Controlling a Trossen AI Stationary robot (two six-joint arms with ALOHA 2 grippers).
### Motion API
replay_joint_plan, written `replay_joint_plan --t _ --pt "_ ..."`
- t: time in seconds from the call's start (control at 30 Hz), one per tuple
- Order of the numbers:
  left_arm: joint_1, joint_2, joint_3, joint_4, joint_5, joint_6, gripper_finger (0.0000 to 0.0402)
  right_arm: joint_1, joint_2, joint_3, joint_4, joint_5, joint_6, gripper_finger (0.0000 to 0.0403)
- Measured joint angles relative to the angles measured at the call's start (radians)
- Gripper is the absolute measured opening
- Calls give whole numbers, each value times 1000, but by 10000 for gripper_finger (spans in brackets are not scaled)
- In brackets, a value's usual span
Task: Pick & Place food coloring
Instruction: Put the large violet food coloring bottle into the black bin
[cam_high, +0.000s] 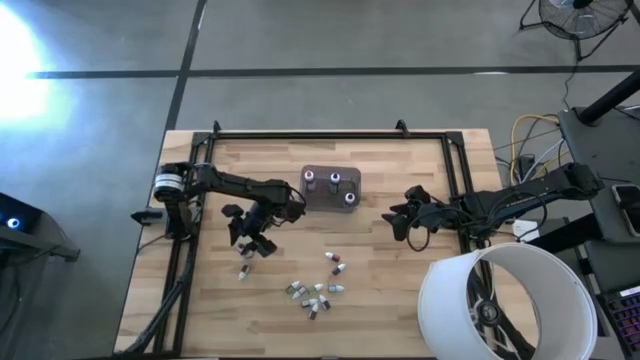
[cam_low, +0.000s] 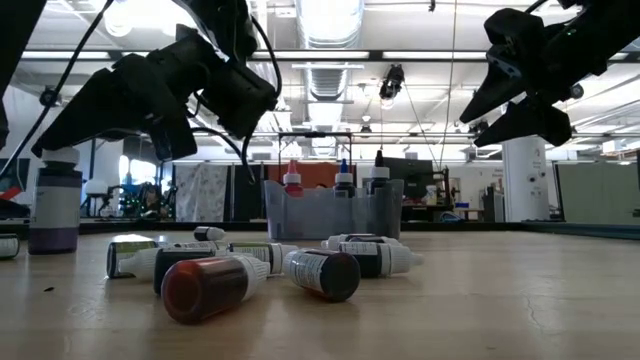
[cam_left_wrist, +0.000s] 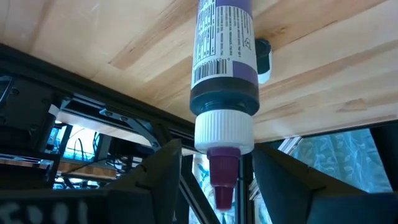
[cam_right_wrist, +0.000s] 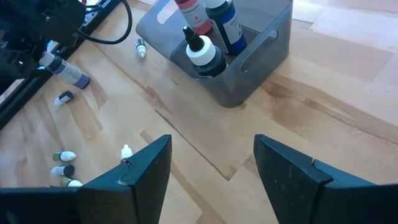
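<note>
A finger-length purple food coloring bottle (cam_left_wrist: 224, 56) with a white collar and purple tip stands upright on its base on the wooden table (cam_high: 400, 300), at the left (cam_low: 55, 205) (cam_right_wrist: 68, 73). My left gripper (cam_left_wrist: 221, 180) (cam_high: 250, 242) is open just above it, one finger on each side of the tip and neither touching it. My right gripper (cam_right_wrist: 211, 174) (cam_high: 395, 220) hangs open over the table, right of the grey tub (cam_high: 330, 188) (cam_right_wrist: 249, 68). In the tub stand three bottles with red, blue and black tops. Several tiny bottles (cam_high: 315, 292) (cam_low: 260, 270) lie on their sides near the front.
One tiny bottle (cam_left_wrist: 264, 59) (cam_high: 243, 270) lies right beside the purple one. A black rail frame (cam_high: 330, 135) runs along the table's far, left and right edges. A big white round shade (cam_high: 505, 300) overhangs the near right corner. Bare wood lies between the tub and the tiny bottles.
</note>
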Motion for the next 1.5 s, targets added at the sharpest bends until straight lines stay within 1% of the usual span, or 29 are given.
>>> replay_joint_plan --t 0.13,0.23,0.27,0.33,0.43,0.5,0.6,0.73,0.87,0.93,1.03,1.07,1.17,1.23,1.27,1.33,1.37,1.47,1.5 --pt "0 0 35 0 -3 5 178 0 0 0 0 0 0 221" --pt "-4 -16 98 0 -59 -14 178 0 0 0 0 0 0 221" --pt "-7 -30 124 1 -93 -26 178 0 0 0 0 0 0 221" --pt "-17 -66 170 0 -198 -57 178 0 0 0 0 0 -2 221" --pt "-38 -130 212 1 -379 -126 178 0 0 0 0 0 -2 221" --pt "-59 -179 211 5 -480 -180 179 0 -1 0 0 0 -3 221" --pt "-105 -265 170 46 -586 -282 179 0 -1 0 0 0 -3 221" --pt "-227 -386 77 204 -667 -405 179 0 -1 0 -2 0 -7 221" --pt "-397 -476 -43 374 -743 -484 179 0 -1 0 -8 0 -19 221" --pt "-482 -505 -105 425 -758 -528 179 0 -1 0 -9 0 -26 221" --pt "-585 -532 -160 463 -774 -693 179 -5 -1 0 -10 0 -31 221" --pt "-618 -537 -165 464 -812 -740 179 -7 -1 0 -10 0 -33 221" --pt "-717 -552 -165 448 -1018 -848 179 -21 -1 0 -12 0 -33 221" --pt "-757 -558 -152 411 -1142 -888 179 -31 -1 0 -12 1 -32 221" --pt "-769 -561 -149 392 -1181 -890 179 -37 -1 0 -12 1 -30 221" --pt "-789 -561 -151 343 -1189 -888 179 -47 -1 0 -12 1 -26 221" --pt "-797 -561 -157 324 -1163 -890 179 -53 0 0 -13 1 -26 221" --pt "-813 -557 -195 287 -1021 -916 179 -69 0 0 -14 0 -26 221" --pt "-817 -556 -212 292 -990 -920 179 -74 0 0 -15 0 -26 221"
